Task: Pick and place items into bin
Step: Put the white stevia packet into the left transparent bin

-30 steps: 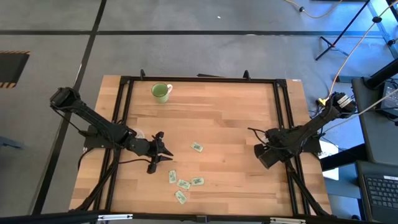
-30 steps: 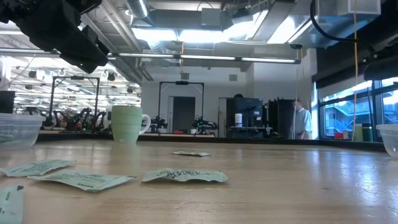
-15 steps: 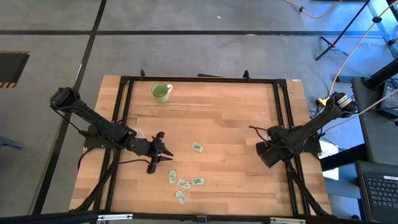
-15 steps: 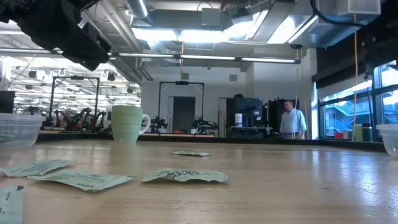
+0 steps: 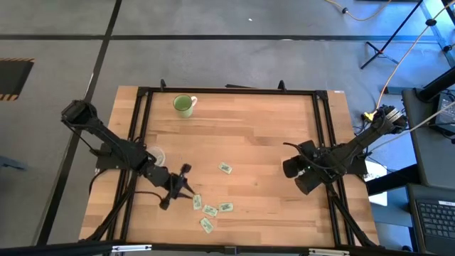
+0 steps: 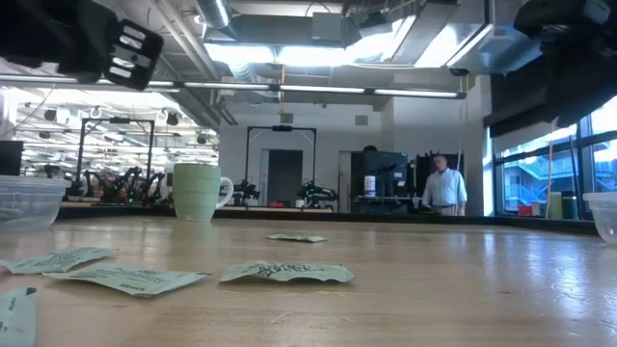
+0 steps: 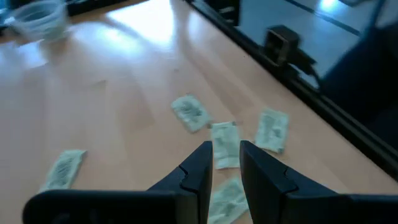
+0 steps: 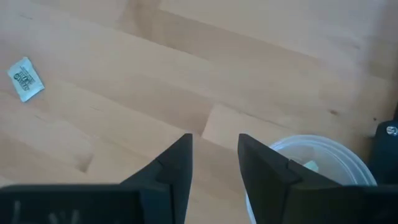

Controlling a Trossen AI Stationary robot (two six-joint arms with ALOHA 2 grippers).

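Note:
Several light green packets lie flat on the wooden table near its front edge (image 5: 210,210), and one lies apart (image 5: 225,168). My left gripper (image 5: 183,188) hovers open just left of the cluster, with nothing between its fingers. In the left wrist view the packets (image 7: 189,113) lie beyond its fingertips (image 7: 225,144). My right gripper (image 5: 290,168) is open and empty at the table's right side. Beside its fingers (image 8: 214,140) stands a clear round bin (image 8: 339,163) with a pale packet (image 8: 309,165) inside.
A light green mug (image 5: 184,105) stands at the far left of the table. A second clear bin (image 5: 156,154) sits by the left arm. A black frame (image 5: 227,91) runs around the table. A person (image 6: 443,188) stands far off in the room.
My left gripper has moved toward the table's near edge, closer to the cluster of packets. My right gripper has shifted a little toward the table's left. The packets have stayed where they were.

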